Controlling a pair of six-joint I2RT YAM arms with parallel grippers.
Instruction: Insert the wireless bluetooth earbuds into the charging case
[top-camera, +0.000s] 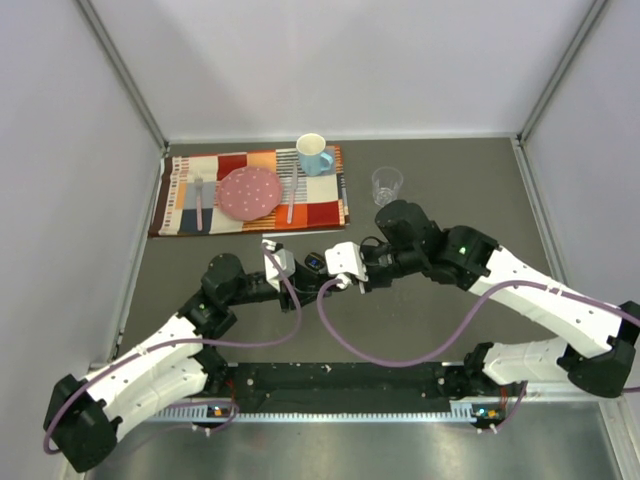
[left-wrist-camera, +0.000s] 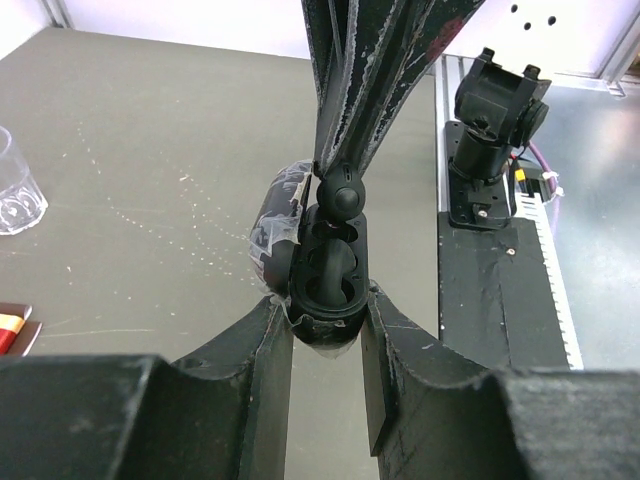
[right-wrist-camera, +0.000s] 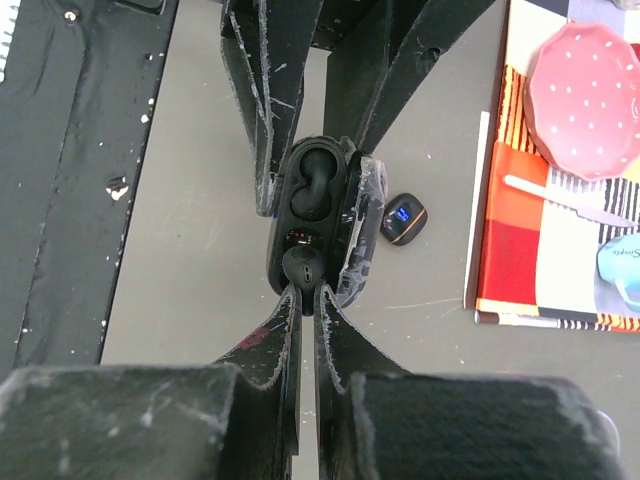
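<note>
The black charging case (left-wrist-camera: 325, 290) is pinched at its near end by my left gripper (left-wrist-camera: 327, 318), which holds it above the table. Its lid (left-wrist-camera: 278, 215), wrapped in clear film, is swung open toward the back. One moulded slot (right-wrist-camera: 312, 185) lies bare. My right gripper (right-wrist-camera: 305, 292) is shut on a glossy black earbud (right-wrist-camera: 303, 268) and holds it at the case's other slot, touching the case (right-wrist-camera: 340, 215). In the left wrist view the same earbud (left-wrist-camera: 343, 190) hangs from the right fingers (left-wrist-camera: 360, 80). The two grippers meet at mid-table (top-camera: 312, 266).
A small black object with a blue light (right-wrist-camera: 403, 219) lies on the table beside the case. A patterned placemat (top-camera: 190, 195) at the back carries a pink plate (top-camera: 250, 192), a blue mug (top-camera: 314, 154) and cutlery. A clear glass (top-camera: 387, 185) stands to its right.
</note>
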